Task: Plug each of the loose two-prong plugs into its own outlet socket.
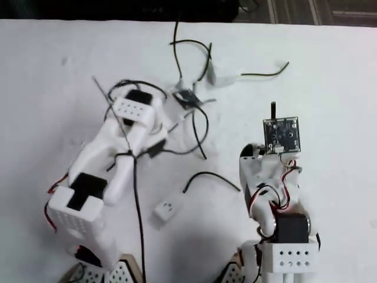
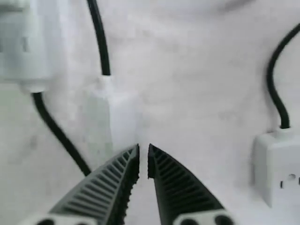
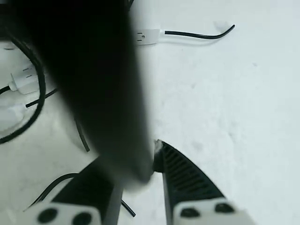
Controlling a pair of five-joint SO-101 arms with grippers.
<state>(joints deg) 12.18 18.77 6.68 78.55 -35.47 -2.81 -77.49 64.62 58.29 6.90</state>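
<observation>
Lying just beyond left tool (image 2: 143, 151), white plug (image 2: 115, 123); tool nearly closed, empty

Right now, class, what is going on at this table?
Two arms sit at a table strewn with black cords that have white ends. The left gripper is down in the tangle, almost shut with nothing in it, its tips at a white cord end; a socket lies beside it. The right gripper sits apart, with a dark blur across its view. A lone white block lies between the arms. No joined pair is visible.
</observation>
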